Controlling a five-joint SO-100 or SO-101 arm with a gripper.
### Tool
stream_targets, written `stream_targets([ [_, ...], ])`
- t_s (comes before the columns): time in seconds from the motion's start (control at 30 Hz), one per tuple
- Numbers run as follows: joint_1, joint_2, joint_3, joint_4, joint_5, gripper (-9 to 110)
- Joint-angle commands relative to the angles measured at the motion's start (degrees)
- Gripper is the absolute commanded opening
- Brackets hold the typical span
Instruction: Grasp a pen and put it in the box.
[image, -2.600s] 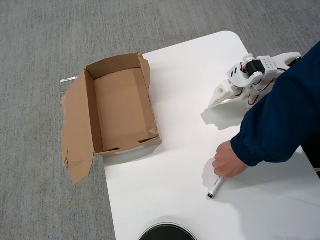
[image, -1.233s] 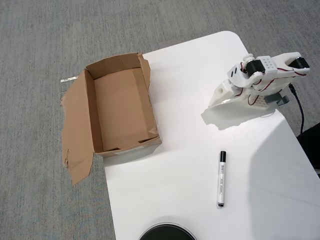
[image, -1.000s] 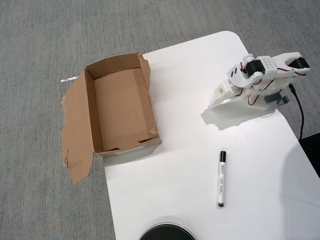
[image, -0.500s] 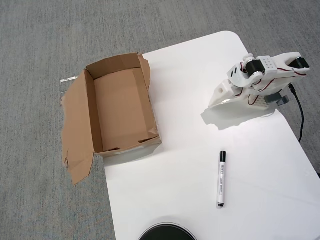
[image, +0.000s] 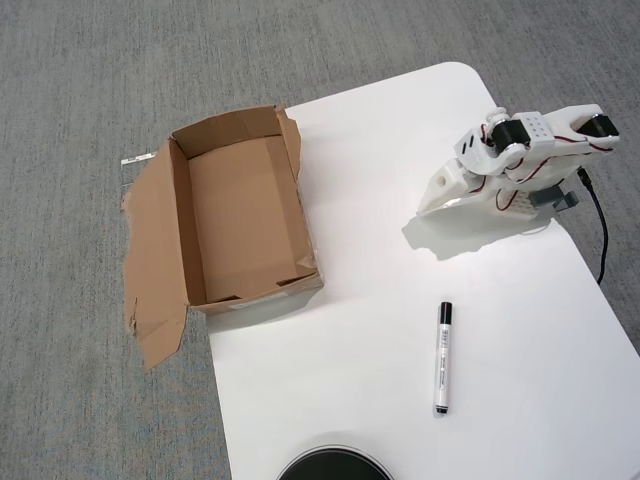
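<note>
Slim white marker pen with black cap (image: 442, 358) untouched on white table (image: 370, 300); brown cardboard box (image: 240, 215) empty. Gripper (image: 445, 190) tucked, grip state unclear. Reach-to-pen step; next calls for descent over barrel.

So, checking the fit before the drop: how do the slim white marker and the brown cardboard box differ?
The slim white marker with black cap is narrow and smooth; the brown corrugated cardboard box is far longer and wider, with ragged flaps. The marker lies on bare tabletop; the box sits open and empty at the table's edge. Both lie roughly lengthwise up the overhead view.
</note>
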Motion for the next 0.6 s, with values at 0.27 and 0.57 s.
stream_targets([
  [0.27, -0.31, 3.43, 1.01, 1.49, -0.31, 2],
  [0.57, -0.40, 3.43, 1.01, 1.32, -0.66, 2],
])
